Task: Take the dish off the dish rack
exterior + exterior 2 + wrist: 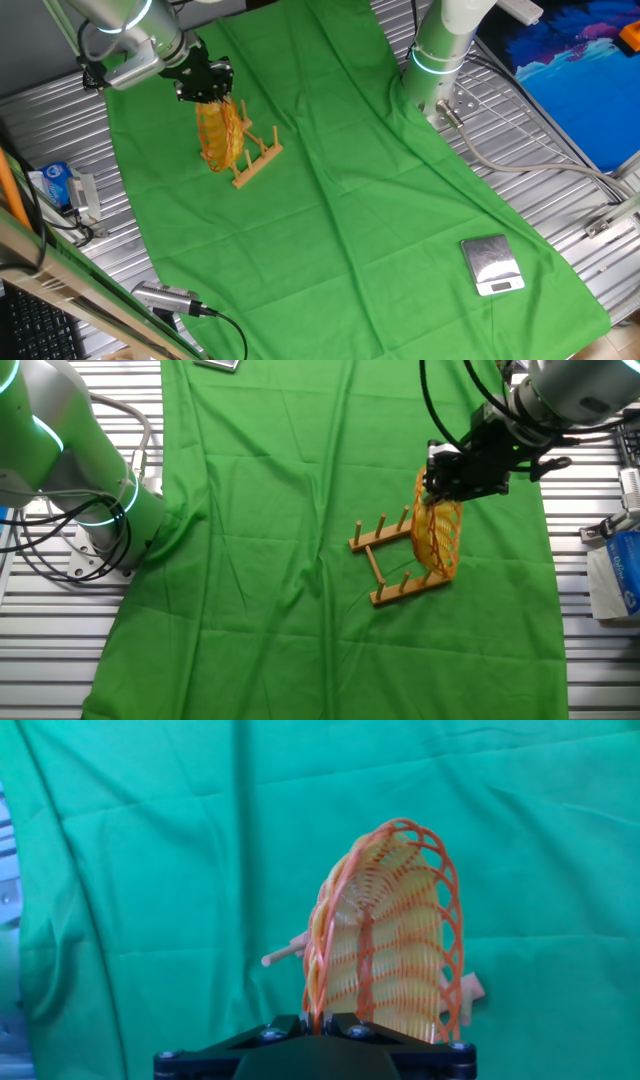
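Note:
The dish (219,135) is a yellow woven basket-plate with orange-red streaks. It hangs on edge over one end of the small wooden dish rack (260,158), above its pegs. My gripper (208,88) is right above it and shut on its top rim. In the other fixed view the gripper (440,485) pinches the rim of the dish (438,538) over the rack (392,563). In the hand view the dish (385,945) fills the middle; its orange rim runs between the shut jaws of the gripper (318,1022). Rack pegs (283,956) poke out behind.
A green cloth (330,200) covers the table. A square silver scale (492,265) lies at the near right. A second arm's white base (438,50) stands at the far right. A blue-white packet (58,185) and a camera (165,298) sit at the left edge.

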Controlling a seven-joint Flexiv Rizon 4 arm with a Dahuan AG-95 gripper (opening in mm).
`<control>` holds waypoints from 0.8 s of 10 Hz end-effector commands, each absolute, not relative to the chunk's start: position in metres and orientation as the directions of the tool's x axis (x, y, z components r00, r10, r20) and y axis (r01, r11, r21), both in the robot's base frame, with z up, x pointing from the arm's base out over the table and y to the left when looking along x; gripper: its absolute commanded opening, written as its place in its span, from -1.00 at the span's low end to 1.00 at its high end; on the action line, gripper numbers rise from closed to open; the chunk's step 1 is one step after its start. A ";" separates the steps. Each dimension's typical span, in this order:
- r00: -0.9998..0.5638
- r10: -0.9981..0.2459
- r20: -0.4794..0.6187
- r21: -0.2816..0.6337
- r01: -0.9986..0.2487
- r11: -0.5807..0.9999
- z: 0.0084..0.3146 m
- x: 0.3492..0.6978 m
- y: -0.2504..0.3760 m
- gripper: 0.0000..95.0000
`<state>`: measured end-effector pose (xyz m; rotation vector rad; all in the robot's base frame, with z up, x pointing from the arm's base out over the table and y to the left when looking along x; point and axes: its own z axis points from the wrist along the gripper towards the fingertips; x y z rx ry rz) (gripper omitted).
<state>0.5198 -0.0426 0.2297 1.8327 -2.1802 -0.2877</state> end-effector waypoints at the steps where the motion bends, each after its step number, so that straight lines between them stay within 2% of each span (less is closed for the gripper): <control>1: -0.166 -0.983 0.082 0.330 -0.926 0.184 0.230 0.522 -0.039 -1.00; 8: -0.232 -0.968 0.094 0.316 -0.915 0.250 0.227 0.536 -0.014 -1.00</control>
